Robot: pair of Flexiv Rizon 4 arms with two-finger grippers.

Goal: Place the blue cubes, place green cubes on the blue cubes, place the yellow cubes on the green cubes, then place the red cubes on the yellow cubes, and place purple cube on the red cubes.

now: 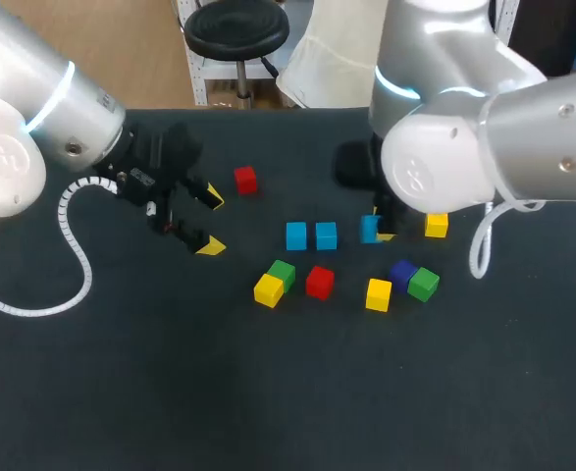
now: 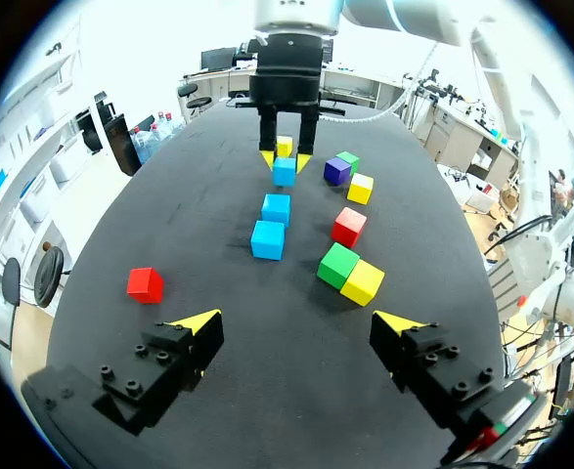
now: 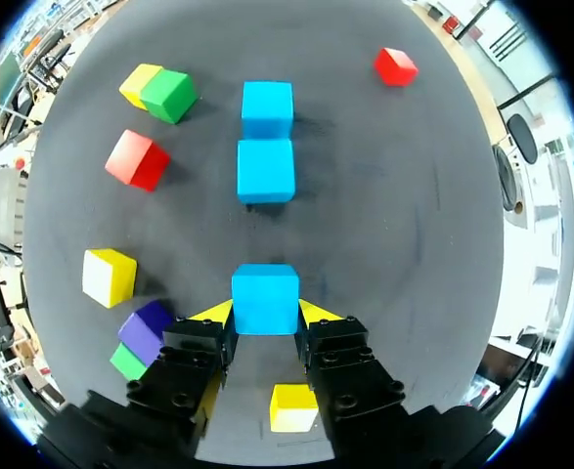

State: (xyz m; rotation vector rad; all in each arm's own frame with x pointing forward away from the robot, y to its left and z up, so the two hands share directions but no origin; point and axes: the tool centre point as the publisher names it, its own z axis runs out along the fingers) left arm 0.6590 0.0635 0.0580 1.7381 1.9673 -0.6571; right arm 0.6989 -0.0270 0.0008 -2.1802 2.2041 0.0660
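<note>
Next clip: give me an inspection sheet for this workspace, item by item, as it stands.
Surface: black table, bare apart from the cubes.
Job's things: two blue cubes side by side; third blue cube in the right gripper; red cubes, yellow cubes, green cubes and purple cube loose, none stacked.
Clutter: nothing seen.
Grippers: left gripper open, empty; right gripper shut on the third blue cube.
Cables: white coiled cable at the left arm; white cable loop at the right arm.
Surroundings: nothing seen reaching over the table.

Dark matte table (image 1: 170, 392) underneath.
</note>
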